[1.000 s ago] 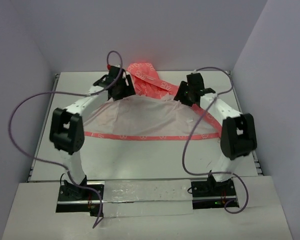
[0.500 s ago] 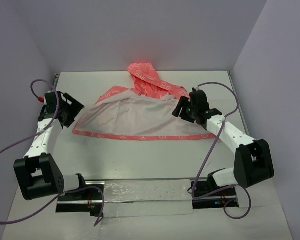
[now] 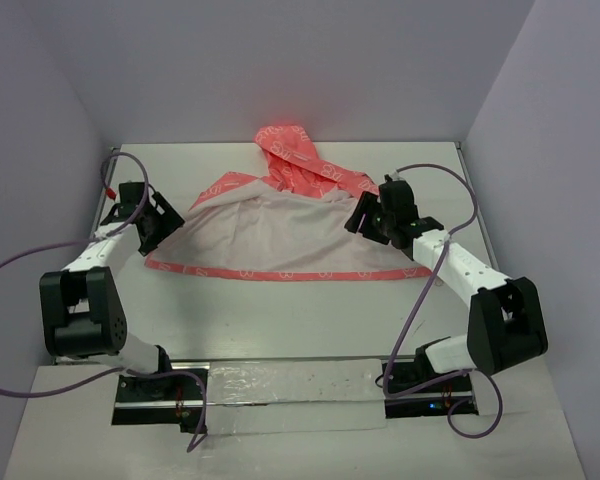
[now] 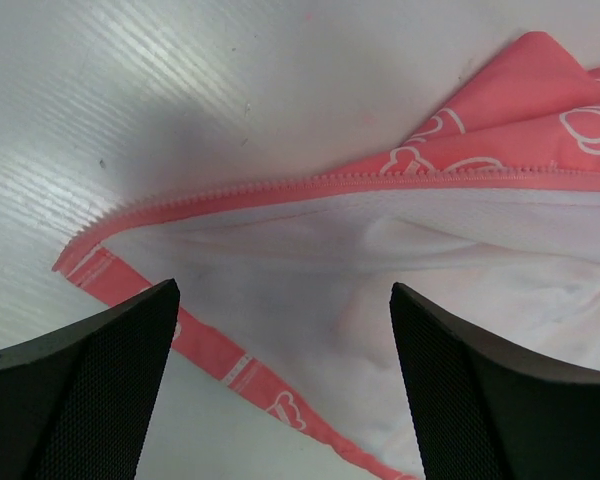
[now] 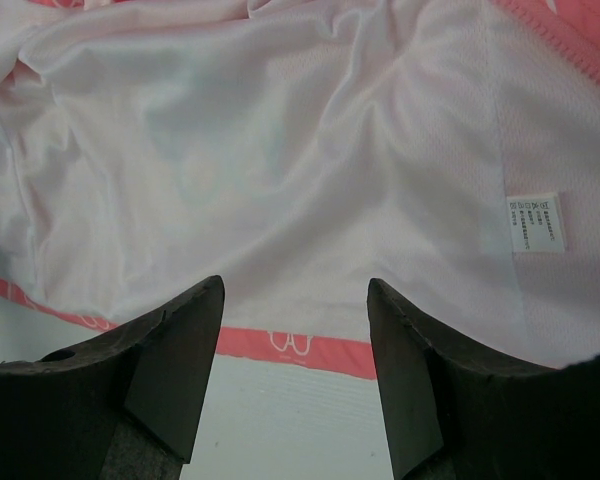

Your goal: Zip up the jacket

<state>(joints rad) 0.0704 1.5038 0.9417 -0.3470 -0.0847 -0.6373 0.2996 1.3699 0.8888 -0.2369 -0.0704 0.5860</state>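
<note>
The coral-pink jacket (image 3: 280, 240) lies spread open on the table with its pale lining up and its hood (image 3: 292, 150) at the back. My left gripper (image 3: 163, 224) hovers open over the jacket's left corner. In the left wrist view the zipper edge (image 4: 310, 186) runs across ahead of that open gripper (image 4: 283, 290), with lining (image 4: 380, 260) and coral hem between the fingers. My right gripper (image 3: 366, 216) stands open over the jacket's right part. The right wrist view shows lining (image 5: 280, 150), the coral hem (image 5: 290, 348) and nothing held in the gripper (image 5: 294, 285).
A white care label (image 5: 536, 222) is sewn into the lining at the right. The white table (image 3: 280, 320) is bounded by a raised rim and grey walls on three sides. Purple cables (image 3: 20, 260) loop off both arms.
The jacket still lies flat and released. My left arm swung out left, then back to the jacket's left corner. The right arm shifted, then stayed.
</note>
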